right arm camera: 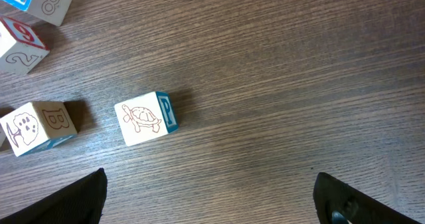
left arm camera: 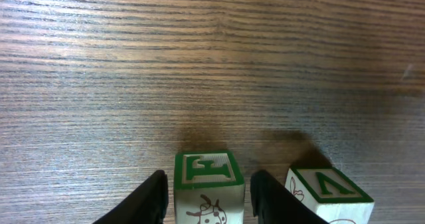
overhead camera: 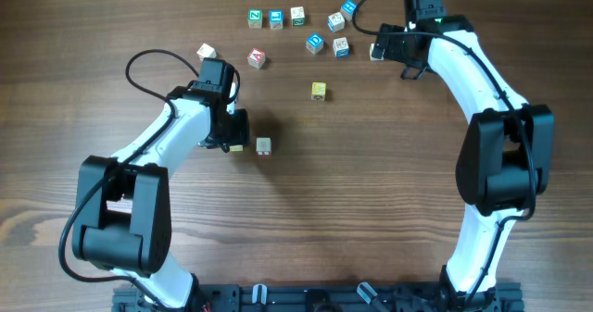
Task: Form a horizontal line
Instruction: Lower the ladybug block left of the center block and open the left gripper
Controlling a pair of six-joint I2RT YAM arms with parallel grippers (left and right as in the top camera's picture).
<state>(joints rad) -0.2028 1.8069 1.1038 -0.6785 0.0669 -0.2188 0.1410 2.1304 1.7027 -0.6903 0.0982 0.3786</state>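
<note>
**Overhead.** A dark brown wood-grain bench (overhead camera: 306, 210) is filling the frame. The horizontal line (overhead camera: 264, 145) is lying left of centre as two cream wooden cubes side by side, one of them under the left gripper (overhead camera: 237, 141). A yellow wooden cube (overhead camera: 319, 91) is sitting apart from the pair. The right gripper (overhead camera: 380, 51) is hovering near loose lettered cubes (overhead camera: 315, 43).

**Left wrist.** The jaws are flanking the cream cube with a green I (left arm camera: 208, 174), which is resting on the bench. They are not pressing it. The cream cube with a green V (left arm camera: 329, 191) is sitting just beside it.

**Right wrist.** The jaws are standing wide, released, above bare grain.
</note>
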